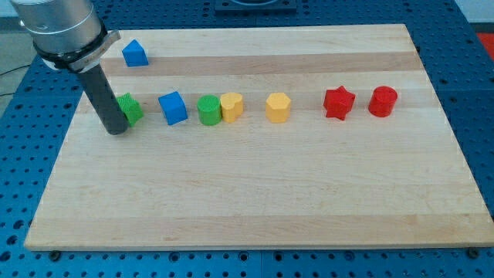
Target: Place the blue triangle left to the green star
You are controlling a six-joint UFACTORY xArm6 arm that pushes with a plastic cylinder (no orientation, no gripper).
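The blue triangle (pixel 135 53) lies near the board's top left corner. The green star (pixel 131 110) lies below it, at the left end of a row of blocks, and its left side is hidden behind my rod. My tip (pixel 116 131) rests on the board against the star's lower left side. The triangle is well above the tip and a little to its right, apart from it.
To the right of the star, one row holds a blue cube (pixel 173 107), a green cylinder (pixel 208 110) touching a yellow block (pixel 231 106), another yellow block (pixel 279 107), a red star (pixel 338 103) and a red cylinder (pixel 382 101). The wooden board (pixel 255 201) ends just left of my tip.
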